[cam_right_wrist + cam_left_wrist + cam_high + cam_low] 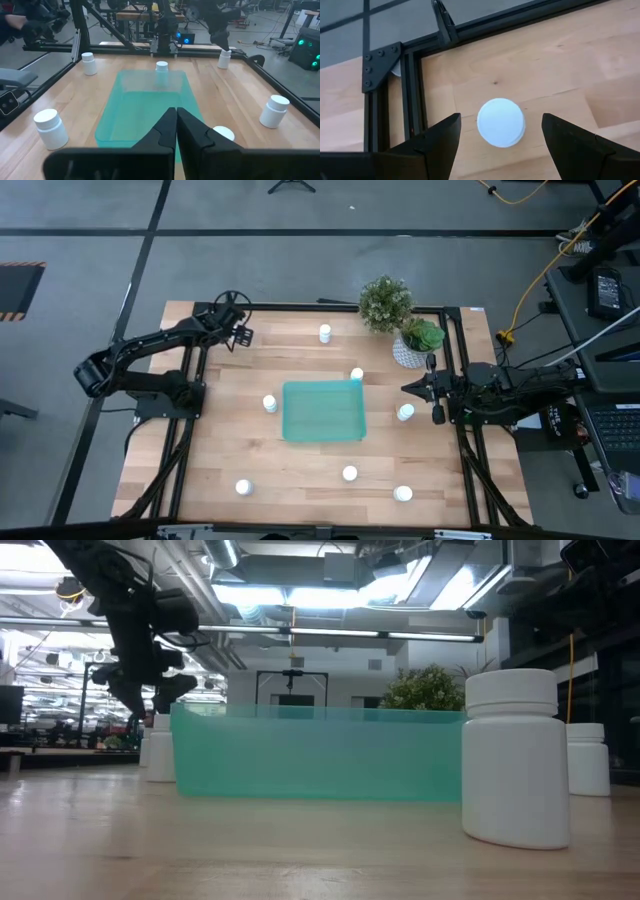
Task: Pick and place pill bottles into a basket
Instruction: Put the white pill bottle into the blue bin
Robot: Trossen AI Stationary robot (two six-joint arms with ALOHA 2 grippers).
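From above, the teal basket is sitting mid-table with nothing in it, and white pill bottles are standing scattered around it (one is touching its far right corner). The left gripper is hanging near the far left corner; the right gripper is waiting beside a bottle.

At table height, a bottle is looming closest in front of the basket wall.

The left wrist camera is showing open fingers straddling a bottle cap below.

The right wrist camera is showing its fingers pressed together, gripping nothing.
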